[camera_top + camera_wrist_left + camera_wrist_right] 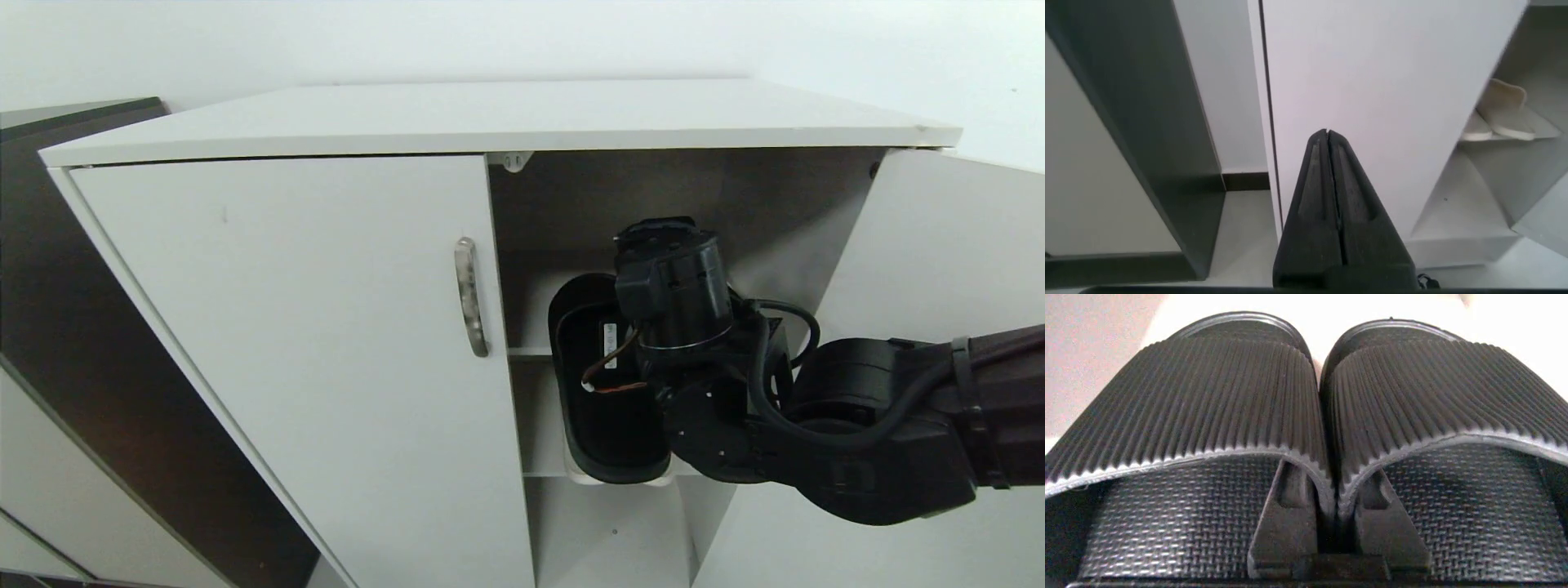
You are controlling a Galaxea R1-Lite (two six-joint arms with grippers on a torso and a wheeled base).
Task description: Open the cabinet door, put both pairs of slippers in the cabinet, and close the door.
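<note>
A pair of black slippers hangs side by side inside the open right half of the white cabinet, in front of its shelves. My right gripper is shut on the black slippers, pinching the inner edges of both ribbed straps together. A pair of white slippers lies on a shelf inside the cabinet. My left gripper is shut and holds nothing; it hangs low in front of the closed left door.
The left door has a metal handle. The right door stands swung open on the right. A dark panel flanks the cabinet's left side. A shelf edge crosses the opening.
</note>
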